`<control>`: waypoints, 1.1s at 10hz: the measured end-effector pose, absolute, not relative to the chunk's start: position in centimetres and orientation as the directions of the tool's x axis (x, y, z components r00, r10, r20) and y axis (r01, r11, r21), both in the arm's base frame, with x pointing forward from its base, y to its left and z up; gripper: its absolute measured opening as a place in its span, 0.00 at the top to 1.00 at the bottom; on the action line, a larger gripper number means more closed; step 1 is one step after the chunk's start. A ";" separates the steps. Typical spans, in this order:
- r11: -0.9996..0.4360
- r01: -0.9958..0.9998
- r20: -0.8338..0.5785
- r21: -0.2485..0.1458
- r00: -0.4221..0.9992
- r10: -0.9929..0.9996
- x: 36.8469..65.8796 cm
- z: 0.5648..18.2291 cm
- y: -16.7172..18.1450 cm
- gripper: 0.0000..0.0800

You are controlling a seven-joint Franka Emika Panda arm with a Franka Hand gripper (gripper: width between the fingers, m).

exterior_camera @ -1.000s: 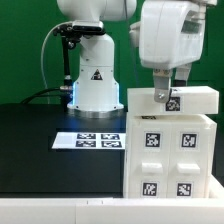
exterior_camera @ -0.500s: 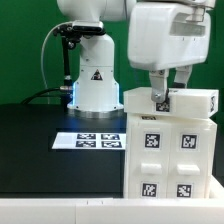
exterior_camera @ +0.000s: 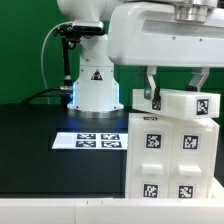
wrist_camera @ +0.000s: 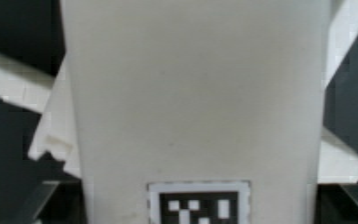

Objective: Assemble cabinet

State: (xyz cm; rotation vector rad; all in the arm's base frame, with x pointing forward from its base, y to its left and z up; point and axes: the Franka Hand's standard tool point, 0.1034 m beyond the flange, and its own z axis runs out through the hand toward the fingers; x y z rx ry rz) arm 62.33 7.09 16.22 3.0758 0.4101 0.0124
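Between the spread jaws point(exterior_camera: 172, 88) sits the cabinet's point(exterior_camera: 168, 150) top panel point(exterior_camera: 180, 104).

The cabinet point(exterior_camera: 170, 150) is stood at the exterior view's right on the table point(exterior_camera: 40, 150), with the gripper point(exterior_camera: 172, 92) placed just above its top. The marker board point(exterior_camera: 90, 141) is laid flat on the table just left of the cabinet, and the robot base point(exterior_camera: 95, 85) is set behind the board.

We see a long white cabinet panel point(wrist_camera: 190, 100) filling our wrist view, a black-and-white tag point(wrist_camera: 199, 203) at one end.
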 end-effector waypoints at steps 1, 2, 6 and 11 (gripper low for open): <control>-0.994 0.101 0.009 0.038 0.995 0.102 62.3 16.2 7.2 0.31; -0.999 -0.036 0.018 0.037 0.999 -0.035 62.4 16.2 7.3 0.31; -0.940 -0.341 0.052 0.016 0.939 -0.340 62.9 16.2 7.2 0.31; -0.454 -0.888 0.047 -0.072 0.451 -0.891 63.2 16.1 7.1 0.31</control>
